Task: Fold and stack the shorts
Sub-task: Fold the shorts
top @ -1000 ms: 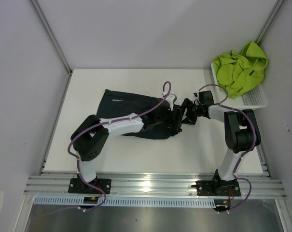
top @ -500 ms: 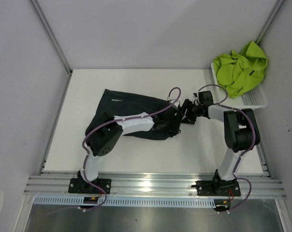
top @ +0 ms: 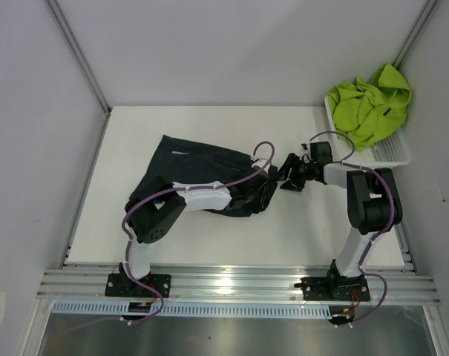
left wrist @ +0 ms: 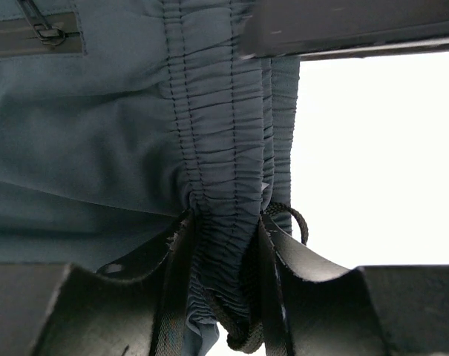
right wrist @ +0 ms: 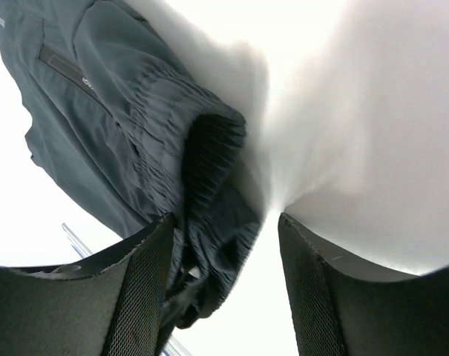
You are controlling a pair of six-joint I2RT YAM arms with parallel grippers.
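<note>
Left wrist view: left claw [left wrist: 225, 226] clenched on the gathered waistband of the dark shorts [left wrist: 98, 133], which lie mid tabletop [top: 209, 245]. Right claw [right wrist: 224, 230] spread apart at the waistband edge, gripping nothing. Green shorts [top: 369, 107] heaped in basket [top: 395, 154], far right.

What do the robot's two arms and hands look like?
The left arm and right arm have white links, black rounded joints and black base plates. A purple cable loops along each. The left hand and right hand have black fingers, mesh-textured on the right.
</note>
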